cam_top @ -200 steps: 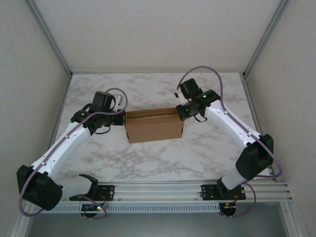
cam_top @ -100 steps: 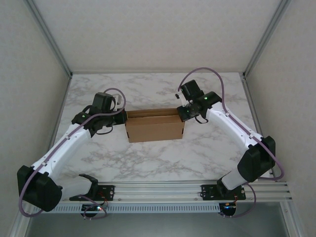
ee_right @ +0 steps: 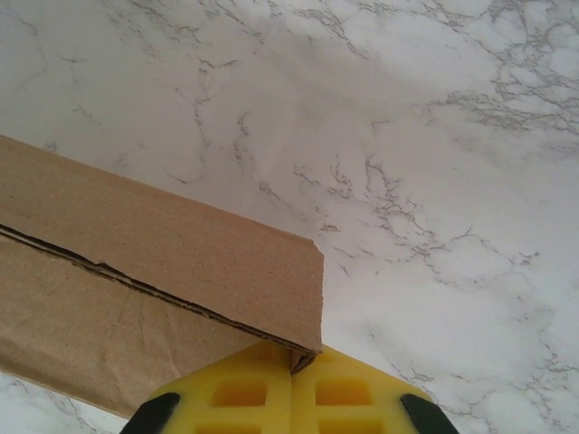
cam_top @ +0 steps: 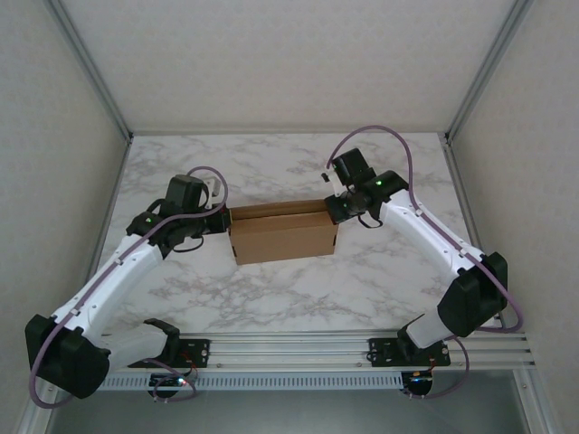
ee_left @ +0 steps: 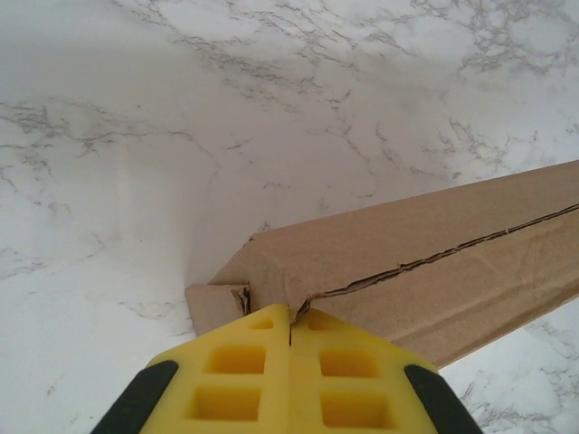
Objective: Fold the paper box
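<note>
From above, the box was up off the table, a folded brown block set between the two grippers. The left gripper met its left end, so the box ran off from that gripper's tips toward the other arm. The right gripper met the far corner of its right end in the same way. From this height the set of the jaws could not be made out.

In the left wrist view, the left gripper had its yellow pads pressed together, with only a thin seam between them. The box sat right at the tips and stretched away ahead and to the right. A ragged slit between two layers of card ended just at the seam. A small flap stuck out just left of the tips. Whether any card was caught between the pads could not be told. Bare table lay ahead and to the left.

In the right wrist view, the right gripper was likewise pressed together. The box touched its tips with one corner and ran off to the left, a dark slit along its length. Bare table lay ahead and to the right.
</note>
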